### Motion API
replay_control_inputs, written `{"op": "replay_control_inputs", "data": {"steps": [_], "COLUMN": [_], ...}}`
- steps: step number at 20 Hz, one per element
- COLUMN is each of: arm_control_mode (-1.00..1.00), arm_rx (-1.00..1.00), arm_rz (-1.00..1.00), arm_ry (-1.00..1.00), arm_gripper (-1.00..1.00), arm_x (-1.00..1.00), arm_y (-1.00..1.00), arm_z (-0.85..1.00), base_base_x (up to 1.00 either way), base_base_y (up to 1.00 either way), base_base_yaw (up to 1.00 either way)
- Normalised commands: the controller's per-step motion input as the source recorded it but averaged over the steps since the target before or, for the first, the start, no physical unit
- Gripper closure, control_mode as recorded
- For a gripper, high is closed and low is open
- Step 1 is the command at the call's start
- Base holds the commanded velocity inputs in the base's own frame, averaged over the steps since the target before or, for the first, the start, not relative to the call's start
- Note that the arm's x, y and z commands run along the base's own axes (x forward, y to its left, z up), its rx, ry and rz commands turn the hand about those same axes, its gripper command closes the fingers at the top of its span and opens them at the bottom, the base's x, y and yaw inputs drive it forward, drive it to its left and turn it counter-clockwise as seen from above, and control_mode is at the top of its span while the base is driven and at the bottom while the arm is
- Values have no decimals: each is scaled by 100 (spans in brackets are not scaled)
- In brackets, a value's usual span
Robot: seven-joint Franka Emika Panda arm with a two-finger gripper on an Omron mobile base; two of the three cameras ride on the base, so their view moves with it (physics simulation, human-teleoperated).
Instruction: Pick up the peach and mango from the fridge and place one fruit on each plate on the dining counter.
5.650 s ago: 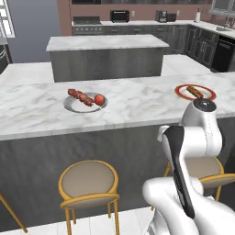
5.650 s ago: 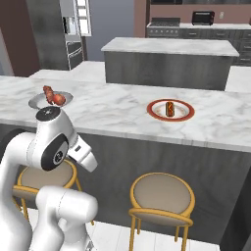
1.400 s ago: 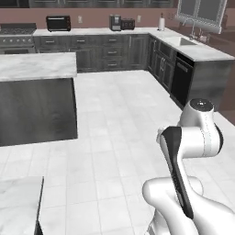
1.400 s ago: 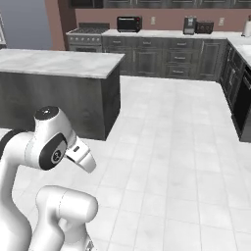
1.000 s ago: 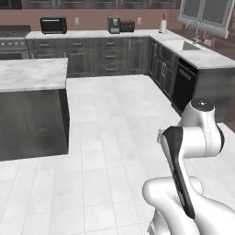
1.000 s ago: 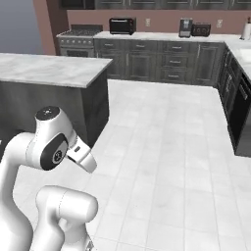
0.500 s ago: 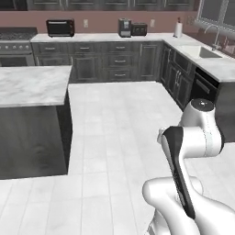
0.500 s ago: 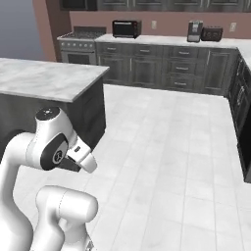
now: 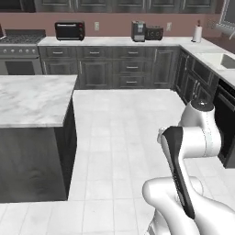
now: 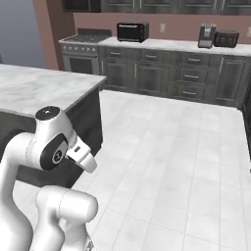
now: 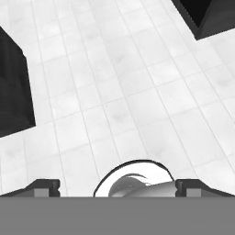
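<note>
The gripper (image 11: pixel 117 188) hangs over bare white floor tiles (image 11: pixel 124 92) at the bottom of the hand view, its two dark fingertips (image 11: pixel 42 187) spread wide with nothing between them. A marble-topped island (image 9: pixel 34 98) sits at the left of the left base view. Along the top stand a black toaster oven (image 9: pixel 69 30), a coffee machine (image 9: pixel 138 30) and a steel range (image 9: pixel 18 57). No writing can be read.
</note>
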Motion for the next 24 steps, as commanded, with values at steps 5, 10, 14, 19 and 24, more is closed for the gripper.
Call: {"op": "replay_control_inputs", "data": {"steps": [5,10,14,19,24], "arm_control_mode": [100,100,100,100,100], "arm_rx": [0,0,0,0,0], "arm_rz": [0,0,0,0,0], "arm_ry": [0,0,0,0,0], "arm_gripper": [-100,-100,-100,-100,-100], "arm_x": [0,0,0,0,0], "arm_y": [0,0,0,0,0], "arm_z": [0,0,0,0,0], "base_base_x": [100,100,100,100,100], "base_base_y": [-56,-58,-51,-42,-29], "base_base_yaw": [10,6,6,8,17]}}
